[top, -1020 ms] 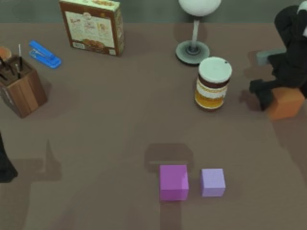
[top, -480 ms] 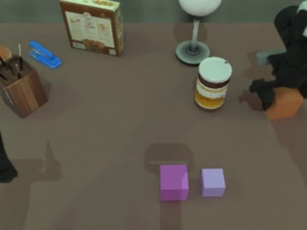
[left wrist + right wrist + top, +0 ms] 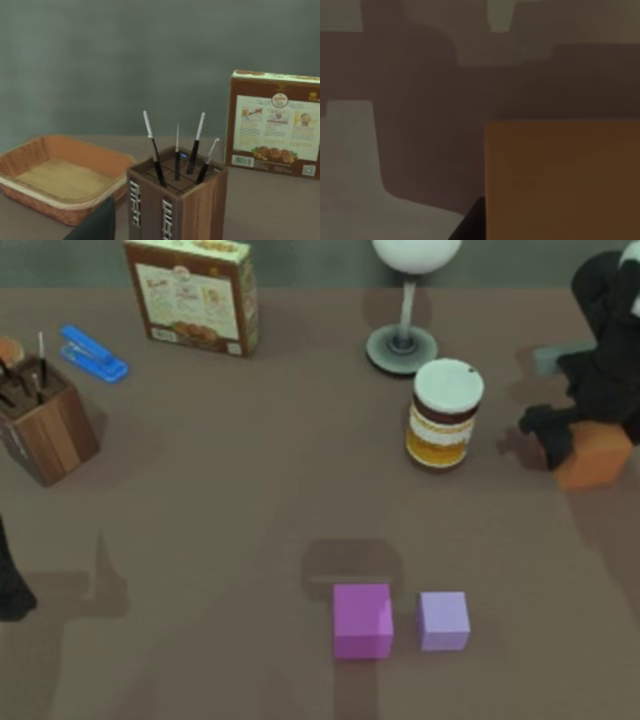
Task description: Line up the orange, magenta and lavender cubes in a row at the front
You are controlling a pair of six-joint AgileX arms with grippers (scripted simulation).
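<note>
The orange cube [image 3: 598, 462] stands on the table at the far right, about level with the jar. My right gripper [image 3: 585, 440] is down over it and shut on it; one dark finger [image 3: 472, 222] lies against the cube's side [image 3: 560, 180] in the right wrist view, the other is hidden. At the front centre the magenta cube [image 3: 362, 620] and the smaller lavender cube [image 3: 444, 620] sit side by side, a small gap between them. My left gripper [image 3: 10, 590] is parked at the left edge, open and holding nothing.
A jar [image 3: 443, 415] stands left of the orange cube, a lamp base [image 3: 401, 348] behind it. A cereal box [image 3: 192, 295], blue stapler [image 3: 92, 352] and wooden knife block [image 3: 45, 425] fill the back left. A wicker basket [image 3: 60, 175] lies beyond the block.
The right gripper has closed on the orange cube, then held still. The cubes and the left arm have not moved.
</note>
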